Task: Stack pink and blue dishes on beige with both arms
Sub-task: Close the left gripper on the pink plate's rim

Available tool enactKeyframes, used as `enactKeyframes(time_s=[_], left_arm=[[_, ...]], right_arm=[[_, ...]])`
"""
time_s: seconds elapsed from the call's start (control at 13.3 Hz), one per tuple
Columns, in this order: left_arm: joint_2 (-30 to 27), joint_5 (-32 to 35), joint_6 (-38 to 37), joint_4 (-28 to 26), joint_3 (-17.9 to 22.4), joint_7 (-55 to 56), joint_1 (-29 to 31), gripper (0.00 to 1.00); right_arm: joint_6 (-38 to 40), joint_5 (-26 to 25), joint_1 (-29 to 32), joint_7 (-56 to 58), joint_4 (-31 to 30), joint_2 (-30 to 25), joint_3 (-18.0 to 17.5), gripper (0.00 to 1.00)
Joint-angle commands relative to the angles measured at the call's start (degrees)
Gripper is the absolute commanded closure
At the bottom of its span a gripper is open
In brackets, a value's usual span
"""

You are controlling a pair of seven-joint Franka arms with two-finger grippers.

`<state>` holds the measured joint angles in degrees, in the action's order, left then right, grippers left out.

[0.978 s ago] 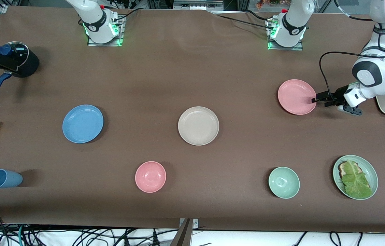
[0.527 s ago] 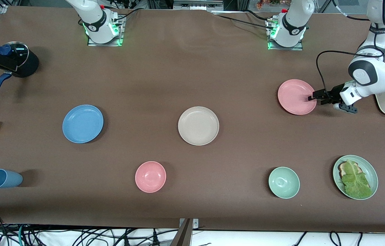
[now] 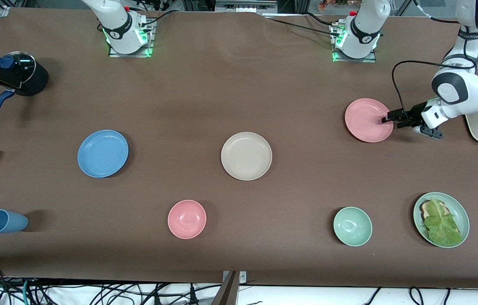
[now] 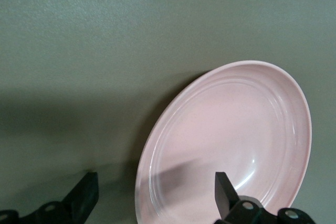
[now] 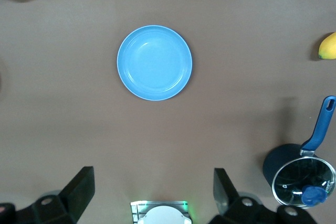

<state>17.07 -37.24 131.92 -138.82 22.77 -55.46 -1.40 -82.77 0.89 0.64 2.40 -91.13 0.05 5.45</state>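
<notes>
From the front view I see my left gripper (image 3: 388,118) low at the pink plate's (image 3: 368,120) rim, on the side toward the left arm's end of the desk (image 3: 239,93); the beige plate (image 3: 246,155) sits mid-desk, well apart. The left wrist view shows the gripper open, one finger (image 4: 224,192) over the plate's inside and the other outside the rim, holding nothing. In the right wrist view the right gripper (image 5: 152,192) is open, empty and waiting high above the blue plate (image 5: 154,62). My worry: closing on a shallow rim could let the pink plate slip or tilt out.
</notes>
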Motion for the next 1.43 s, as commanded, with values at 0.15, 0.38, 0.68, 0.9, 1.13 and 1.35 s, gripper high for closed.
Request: enactKeyframes(time_s=[0.15, 0.38, 0.68, 0.9, 1.13, 1.35], left_arm=[[-2.2, -2.2, 1.1, -2.0, 0.3, -1.8, -0.5, 0.42], [-2.3, -2.2, 1.1, -2.0, 0.4, -1.8, -0.5, 0.79], [-2.3, -2.2, 1.1, -1.9, 0.9, -1.8, -0.5, 1.00], [-2.3, -2.2, 1.1, -1.9, 0.9, -2.5, -0.5, 1.00], [-2.3, -2.2, 1.0, -1.7, 1.1, -3.2, -0.5, 1.00], [-4.4, -1.9, 0.3, -1.2, 1.2, -3.6, -0.9, 1.00]], right_arm=[[0.4, 0.9, 0.2, 0.2, -0.5, -0.7, 0.1, 0.00], [0.4, 0.9, 0.2, 0.3, -0.5, -0.7, 0.1, 0.00], [0.5, 0.9, 0.2, 0.2, -0.5, -0.7, 0.1, 0.00], [0.6, 0.9, 0.2, 0.2, -0.5, -0.7, 0.1, 0.00], [0.6, 0.9, 0.2, 0.2, -0.5, -0.7, 0.2, 0.00], [0.6, 0.9, 0.2, 0.2, -0.5, -0.7, 0.2, 0.00]])
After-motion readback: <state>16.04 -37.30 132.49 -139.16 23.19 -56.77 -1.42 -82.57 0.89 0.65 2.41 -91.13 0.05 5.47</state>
